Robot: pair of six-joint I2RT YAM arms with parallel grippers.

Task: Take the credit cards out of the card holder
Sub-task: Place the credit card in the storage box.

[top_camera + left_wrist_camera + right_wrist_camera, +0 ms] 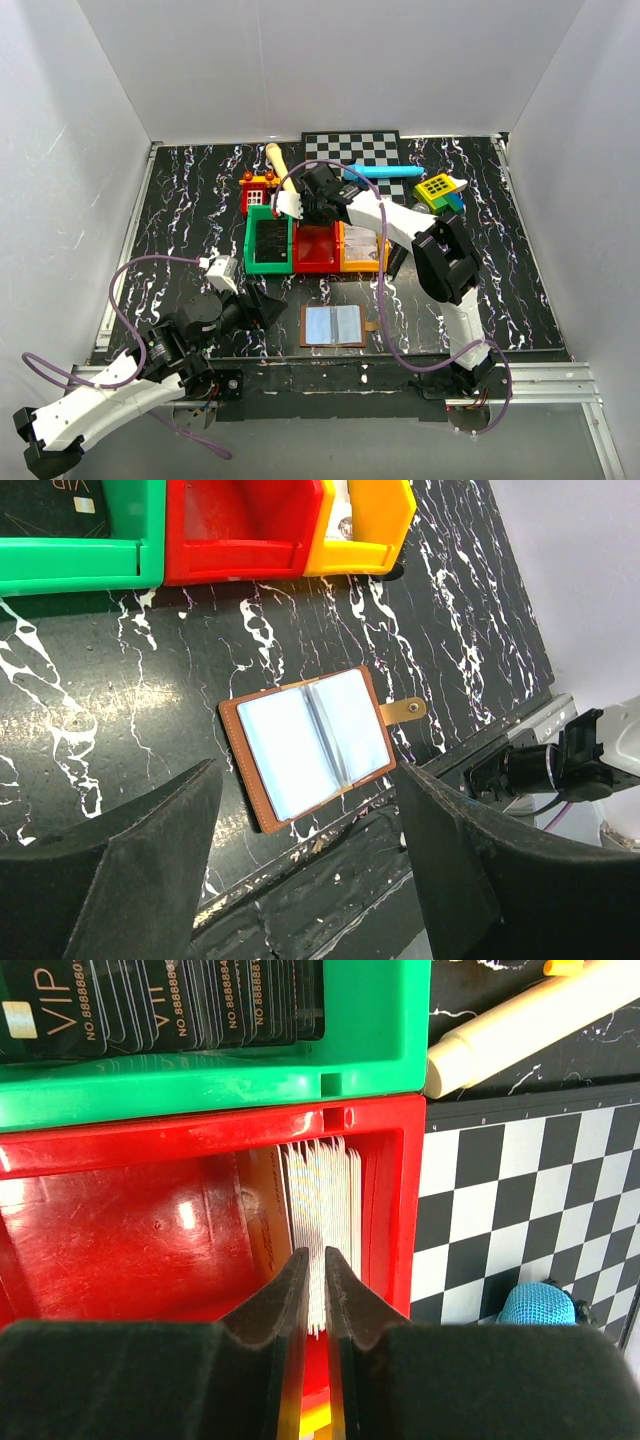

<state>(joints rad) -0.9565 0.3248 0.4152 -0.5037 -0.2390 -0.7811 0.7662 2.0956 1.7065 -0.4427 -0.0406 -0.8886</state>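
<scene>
The card holder (312,745) lies open and flat on the counter (120,680), near its front edge. The left hand (308,780) hangs released to the left of it. The right hand (312,1260) is nearly clenched over the white cards (320,1185) standing in the red bin (130,1240); I cannot tell if it grips one.

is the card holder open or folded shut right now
Open. The card holder lies spread flat, both pale blue-grey inner panels facing up, its snap tab sticking out to one side.
</scene>
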